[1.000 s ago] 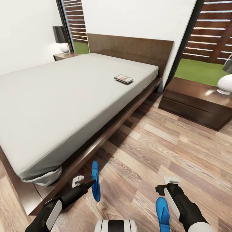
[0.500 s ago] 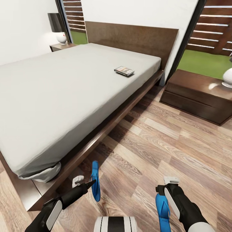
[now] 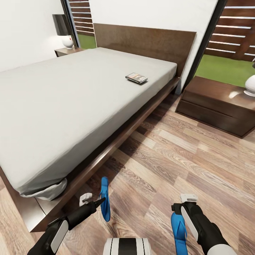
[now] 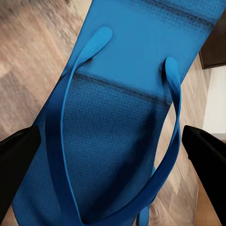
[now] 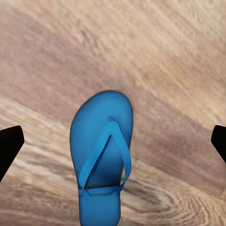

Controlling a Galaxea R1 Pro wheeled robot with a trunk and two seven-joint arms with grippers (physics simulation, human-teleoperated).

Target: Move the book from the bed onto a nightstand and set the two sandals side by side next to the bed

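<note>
The book (image 3: 136,78) lies on the off-white mattress of the bed (image 3: 71,106), near its right edge and the headboard. My left gripper (image 3: 97,202) is shut on one blue sandal (image 3: 104,198), held on edge just above the floor beside the bed frame. In the left wrist view that sandal (image 4: 117,117) spans the gap between the black fingers (image 4: 16,157). My right gripper (image 3: 187,199) hangs open above the other sandal (image 5: 102,155), which lies flat on the floor (image 3: 179,228). A nightstand (image 3: 216,106) stands right of the bed. A second nightstand (image 3: 67,51) is at the far left.
A white lamp (image 3: 249,86) sits on the right nightstand and another lamp (image 3: 66,41) on the far one. Wood-plank floor (image 3: 170,156) runs between bed and right nightstand. Black-framed windows flank the headboard.
The head view shifted a little a second ago, bringing the bed and nightstand higher in the view. Both arms and both sandals hold the same places.
</note>
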